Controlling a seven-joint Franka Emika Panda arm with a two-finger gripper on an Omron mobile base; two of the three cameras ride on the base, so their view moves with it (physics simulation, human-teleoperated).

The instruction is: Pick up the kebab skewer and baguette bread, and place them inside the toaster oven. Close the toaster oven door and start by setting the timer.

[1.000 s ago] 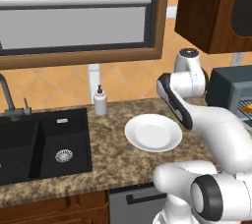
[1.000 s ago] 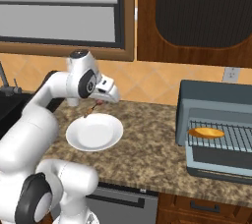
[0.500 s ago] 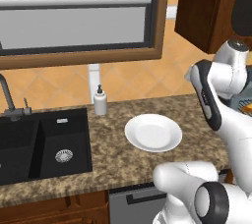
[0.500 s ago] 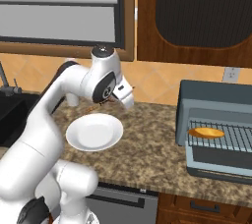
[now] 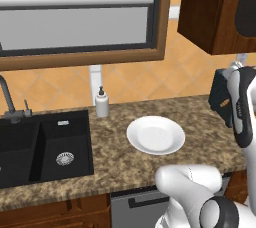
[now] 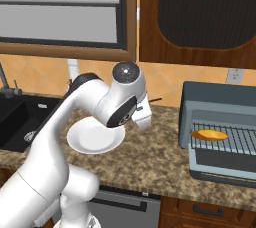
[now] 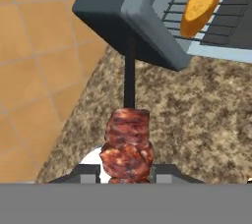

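1. Hand view is showing the pincer [image 7: 127,173] clamping the kebab skewer [image 7: 128,142] by its meat end, the reddish-brown chunks sitting between the two fingertips [image 7: 87,173] at 6 o'clock.
2. The thin stick is pointing toward 12 o'clock, its far end overlapping the dark corner of the toaster oven [image 7: 123,16].
3. The baguette bread [image 7: 203,3] is lying on the wire rack [image 7: 231,14] inside the oven, at 1 o'clock in this view.
4. Right base view is showing the arm reaching across the counter [image 6: 150,157], with the skewer's stick [image 6: 154,100] poking out toward 3 o'clock, still well apart from the oven [image 6: 220,102].
5. The oven is standing at 3 o'clock with the toaster oven door [image 6: 225,164] hanging open and folded down, and the golden loaf [image 6: 210,134] resting on the rack.
6. The white plate [image 6: 95,139] is sitting bare on the counter just below the hand.
7. Left base view is showing the plate [image 5: 155,135] at centre, a soap bottle [image 5: 101,103] at 11 o'clock from it, and the black sink [image 5: 42,147] at 9 o'clock.
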